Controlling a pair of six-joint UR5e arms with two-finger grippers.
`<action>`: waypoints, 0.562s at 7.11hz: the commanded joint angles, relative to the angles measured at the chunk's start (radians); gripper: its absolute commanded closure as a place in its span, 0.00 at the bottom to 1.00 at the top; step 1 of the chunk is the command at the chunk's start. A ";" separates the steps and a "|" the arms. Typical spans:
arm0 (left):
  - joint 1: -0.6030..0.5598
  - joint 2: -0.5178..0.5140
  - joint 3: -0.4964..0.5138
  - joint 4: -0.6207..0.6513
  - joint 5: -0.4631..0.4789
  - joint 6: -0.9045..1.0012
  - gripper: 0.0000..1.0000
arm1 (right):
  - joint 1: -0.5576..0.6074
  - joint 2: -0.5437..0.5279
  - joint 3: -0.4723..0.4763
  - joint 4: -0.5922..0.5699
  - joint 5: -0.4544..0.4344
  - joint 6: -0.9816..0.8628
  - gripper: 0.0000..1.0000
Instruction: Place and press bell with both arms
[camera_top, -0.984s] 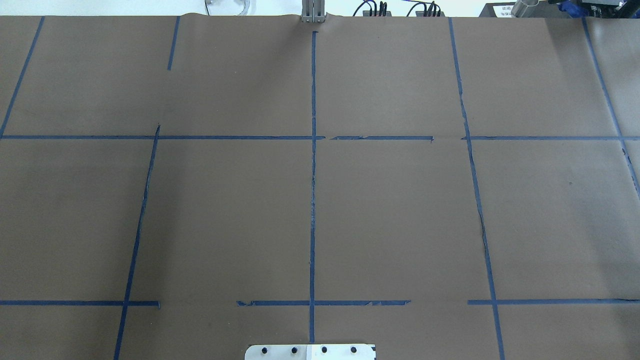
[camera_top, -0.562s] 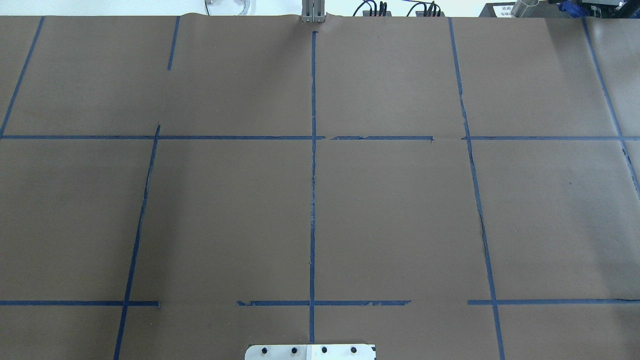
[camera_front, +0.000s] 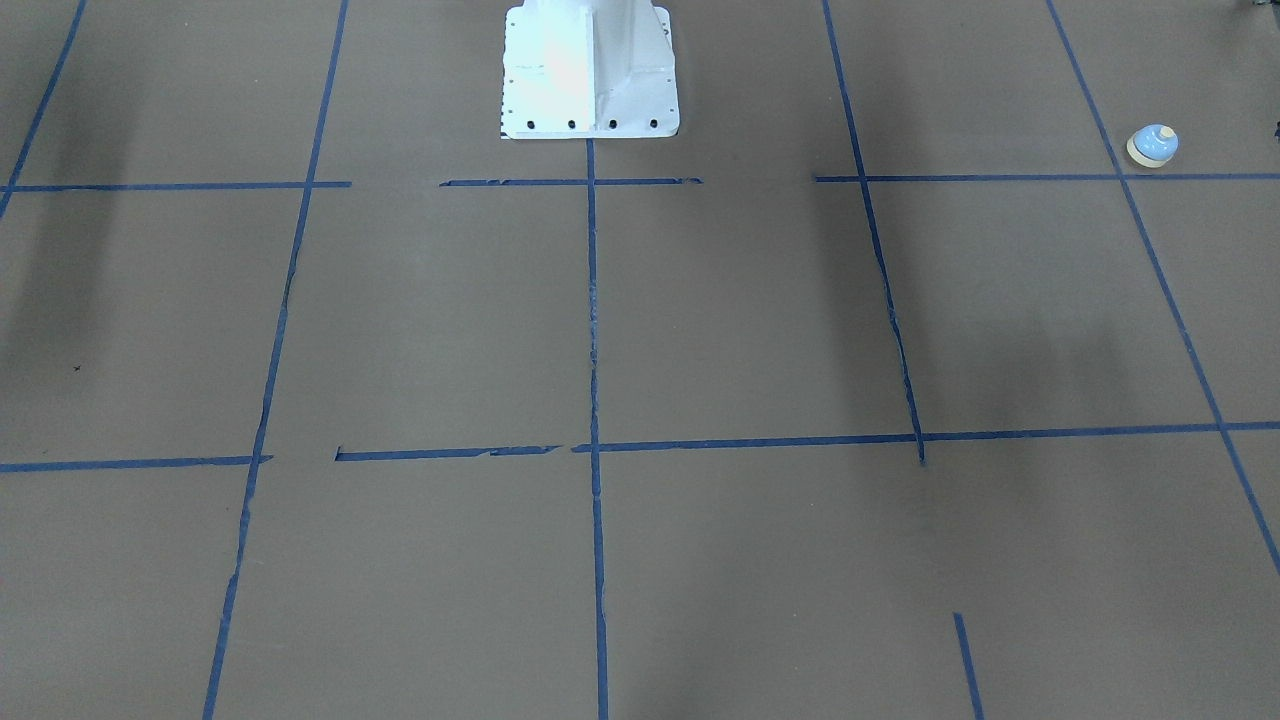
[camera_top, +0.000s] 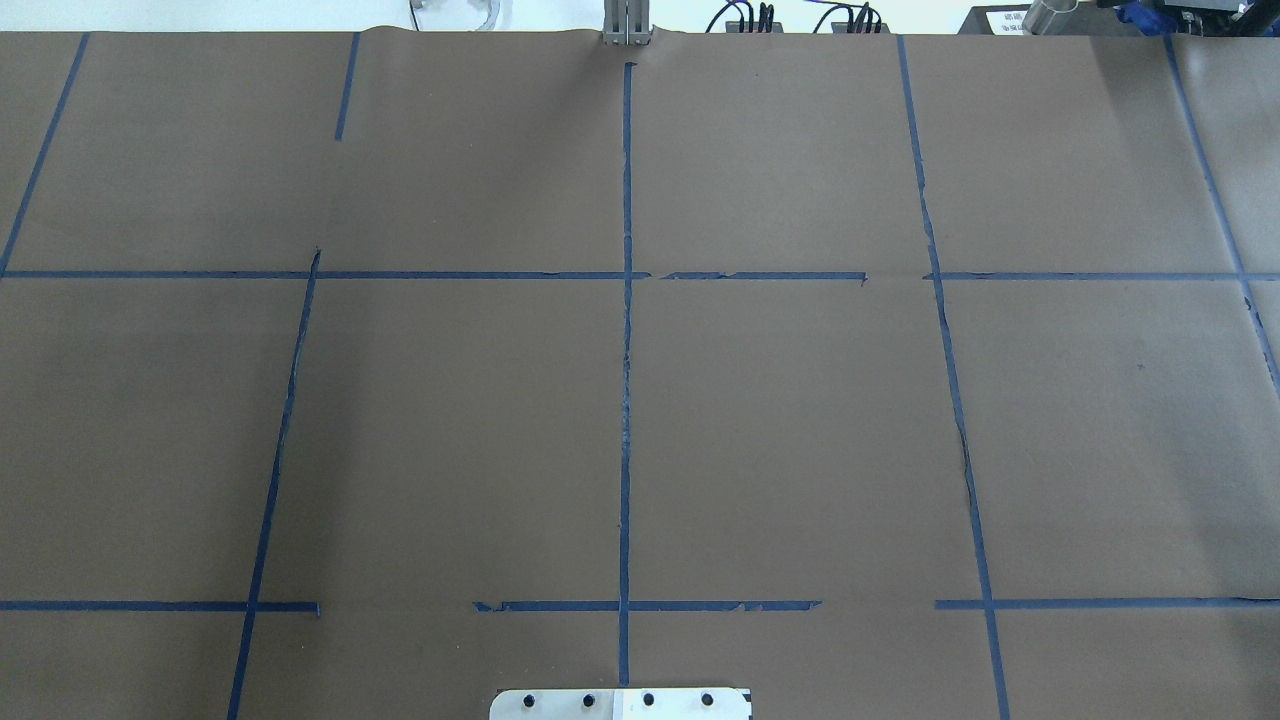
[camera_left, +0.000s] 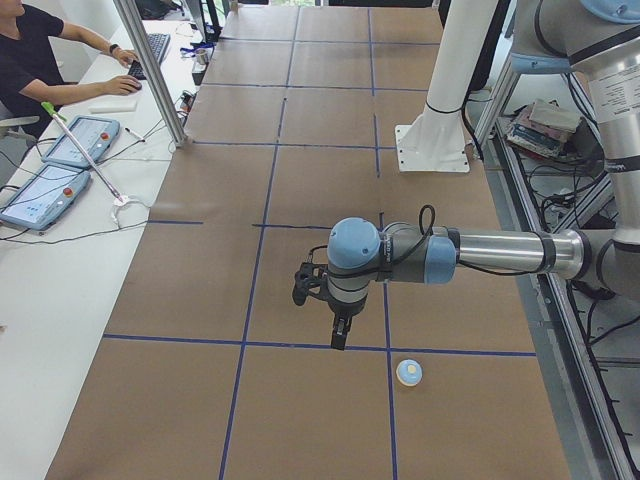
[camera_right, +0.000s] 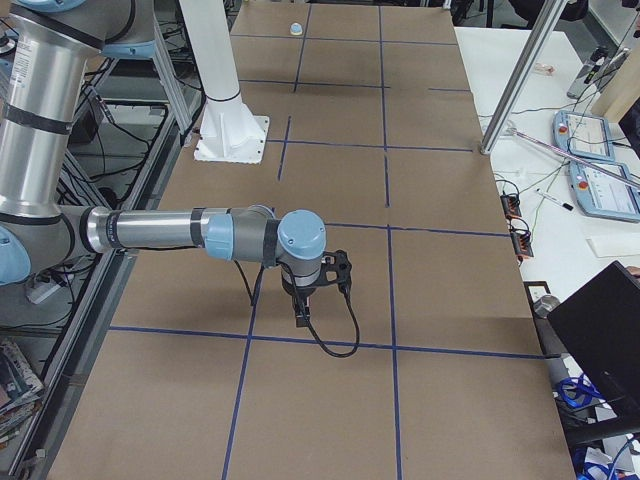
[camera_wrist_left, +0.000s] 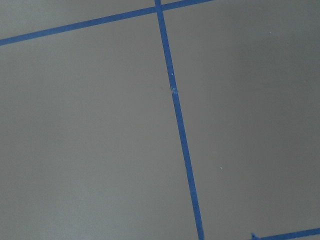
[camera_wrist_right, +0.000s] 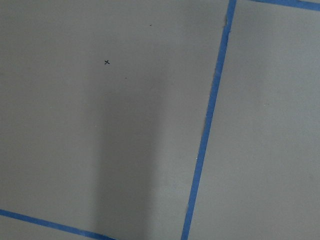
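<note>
The bell (camera_front: 1152, 146) is a small light-blue dome with a cream base and button. It stands upright on the brown table near the robot's left end, and also shows in the exterior left view (camera_left: 409, 373) and far off in the exterior right view (camera_right: 296, 27). My left gripper (camera_left: 340, 335) hangs above the table, a short way from the bell and apart from it. My right gripper (camera_right: 302, 318) hangs over the table's other end. I cannot tell whether either is open or shut. Neither shows in the overhead or front views.
The white bolted pedestal (camera_front: 588, 70) stands at the robot's edge of the table. Blue tape lines (camera_top: 626, 400) mark a grid on the brown cover. An operator (camera_left: 40, 60) sits at a side desk with tablets (camera_left: 40, 195). A metal post (camera_left: 150, 70) stands at the far edge.
</note>
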 joint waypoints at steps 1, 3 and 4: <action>0.003 0.004 0.009 0.000 0.004 0.011 0.00 | -0.002 0.005 0.000 0.001 0.027 0.002 0.00; 0.135 0.021 0.017 0.001 0.007 -0.002 0.00 | -0.002 0.030 0.005 0.001 0.030 0.003 0.00; 0.149 0.042 0.053 -0.002 0.010 0.000 0.00 | -0.002 0.032 0.013 0.001 0.030 0.005 0.00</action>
